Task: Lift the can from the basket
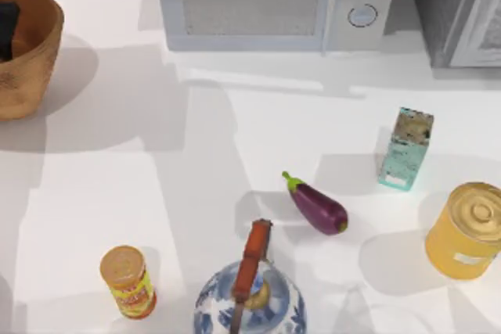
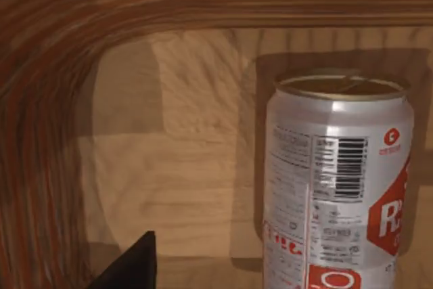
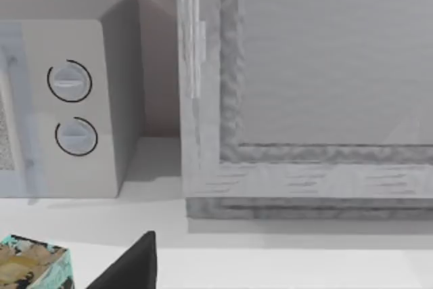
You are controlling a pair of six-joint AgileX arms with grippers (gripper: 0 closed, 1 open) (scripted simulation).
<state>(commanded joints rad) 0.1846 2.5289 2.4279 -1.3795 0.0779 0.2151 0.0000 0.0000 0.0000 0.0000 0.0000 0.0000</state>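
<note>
The basket (image 1: 31,60) is an orange-brown woven bowl at the table's far left corner. My left gripper (image 1: 6,29) shows as a dark shape down inside it. In the left wrist view the can (image 2: 335,181) stands upright on the basket's floor, white with red marking and a tan top. It is close in front of the camera, near the ribbed basket wall (image 2: 54,65). A dark tip of the left gripper (image 2: 135,269) sits apart from the can, with bare floor between them. The right gripper (image 3: 135,269) is a dark tip seen in the right wrist view, facing the grey cabinet.
A microwave (image 1: 274,1) and a grey cabinet (image 1: 462,5) line the back. A teal carton (image 1: 405,149), an eggplant (image 1: 317,205), a big yellow tin (image 1: 466,230), an orange-labelled can (image 1: 129,281) and a blue-white teapot (image 1: 250,295) stand across the middle and front.
</note>
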